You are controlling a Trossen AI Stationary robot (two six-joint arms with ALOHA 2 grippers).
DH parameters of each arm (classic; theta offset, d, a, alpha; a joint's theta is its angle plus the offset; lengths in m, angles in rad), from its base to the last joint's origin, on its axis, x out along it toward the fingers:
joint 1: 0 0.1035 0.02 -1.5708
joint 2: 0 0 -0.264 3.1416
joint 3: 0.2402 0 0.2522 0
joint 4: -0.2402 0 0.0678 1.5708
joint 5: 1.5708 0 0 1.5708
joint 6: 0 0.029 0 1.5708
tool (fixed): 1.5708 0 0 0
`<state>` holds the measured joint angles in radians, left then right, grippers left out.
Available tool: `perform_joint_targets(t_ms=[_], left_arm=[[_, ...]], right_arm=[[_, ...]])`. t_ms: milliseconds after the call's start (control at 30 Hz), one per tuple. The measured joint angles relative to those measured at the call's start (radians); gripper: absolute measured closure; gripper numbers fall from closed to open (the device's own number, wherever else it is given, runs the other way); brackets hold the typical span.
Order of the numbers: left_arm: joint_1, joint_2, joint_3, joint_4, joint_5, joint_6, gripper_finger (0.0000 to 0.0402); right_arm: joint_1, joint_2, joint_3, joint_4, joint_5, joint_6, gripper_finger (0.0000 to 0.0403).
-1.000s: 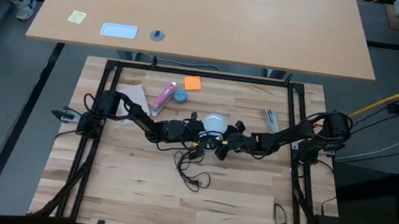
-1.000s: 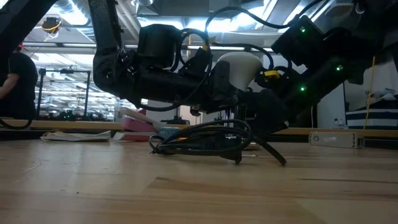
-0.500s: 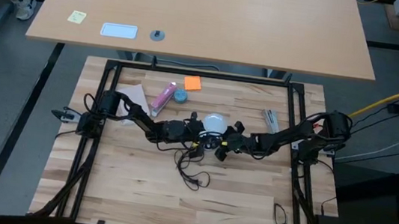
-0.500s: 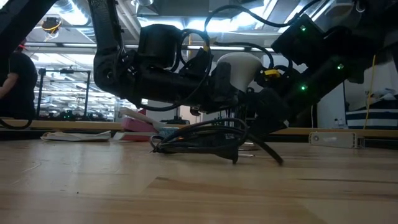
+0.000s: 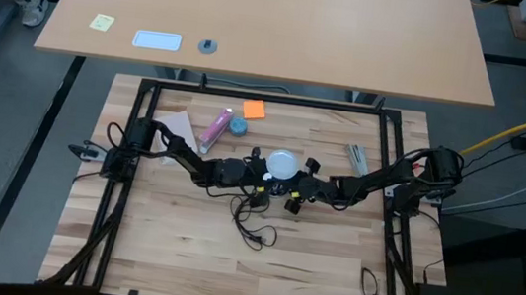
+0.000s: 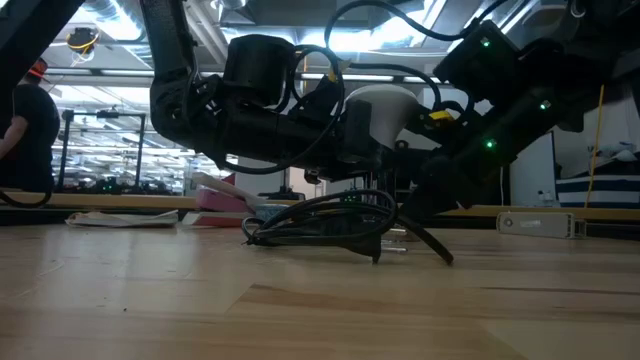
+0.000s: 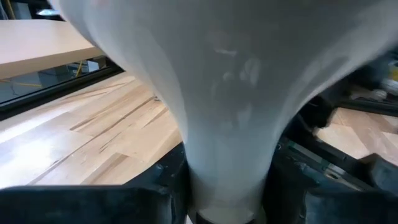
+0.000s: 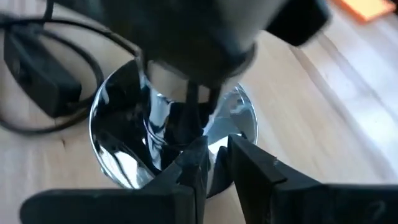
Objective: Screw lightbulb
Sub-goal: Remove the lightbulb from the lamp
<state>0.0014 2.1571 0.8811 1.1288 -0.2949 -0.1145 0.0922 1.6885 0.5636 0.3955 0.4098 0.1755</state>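
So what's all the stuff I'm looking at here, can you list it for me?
lightbulb: one, frosted white, table centre, neck between the left gripper's fingers
lamp base: one, shiny silver, under the bulb
cord: one, black, trailing from the base toward the front
tube: one, pink, back left of the bulb
round thing: one, blue, beside the tube
square note: one, orange, near the back edge
paper: one, pale, left of the tube
person: one, dark top, in the room behind
left gripper: shut on the bulb's neck
right gripper: at the lamp base
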Motion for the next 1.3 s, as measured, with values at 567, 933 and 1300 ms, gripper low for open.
perform_joint_targets(t_ms=[567, 933, 1300], left_arm=[[0.021, -0.002, 0.001, -0.049, 0.068, -0.033, 0.0262], [0.021, 0.034, 0.001, 0.006, 0.078, -0.014, 0.0262], [0.019, 0.112, 0.003, 0.145, 0.078, -0.046, 0.0262]], right_arm=[[0.0, -0.001, 0.136, -0.287, 0.002, -0.166, 0.0329], [0.0, -0.001, 0.136, -0.293, 0.02, -0.194, 0.0329], [-0.001, -0.003, 0.137, -0.303, 0.021, -0.205, 0.0329]])
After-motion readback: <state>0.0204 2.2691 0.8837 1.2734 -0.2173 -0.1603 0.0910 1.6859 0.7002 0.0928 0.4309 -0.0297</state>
